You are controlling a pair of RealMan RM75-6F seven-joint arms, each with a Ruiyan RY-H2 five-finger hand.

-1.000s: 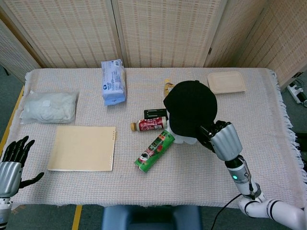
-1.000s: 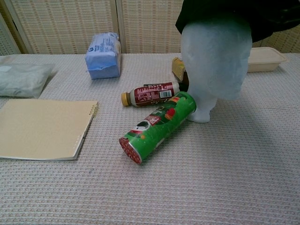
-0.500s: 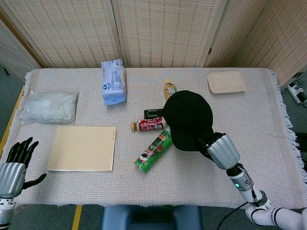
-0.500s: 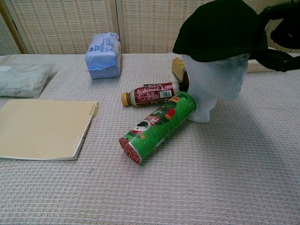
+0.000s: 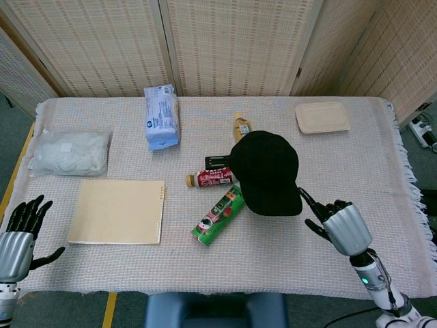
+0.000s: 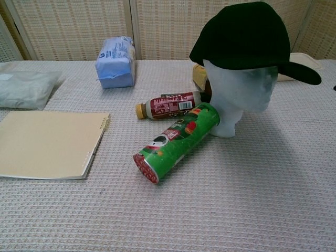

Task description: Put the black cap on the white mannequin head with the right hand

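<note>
Woven folding screen panels [image 5: 232,41] behind, cloth-covered table [image 5: 382,157], grey floor [image 5: 13,130], yellow floor stripe [image 5: 109,311]

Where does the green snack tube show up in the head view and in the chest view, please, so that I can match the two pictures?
Head view: the green snack tube lies just below centre, at the lower left of the black cap.
Chest view: it lies at centre, slanting toward the camera from the foot of the white mannequin head.
Shared landmark: the red-labelled bottle lying just behind the tube.
</note>
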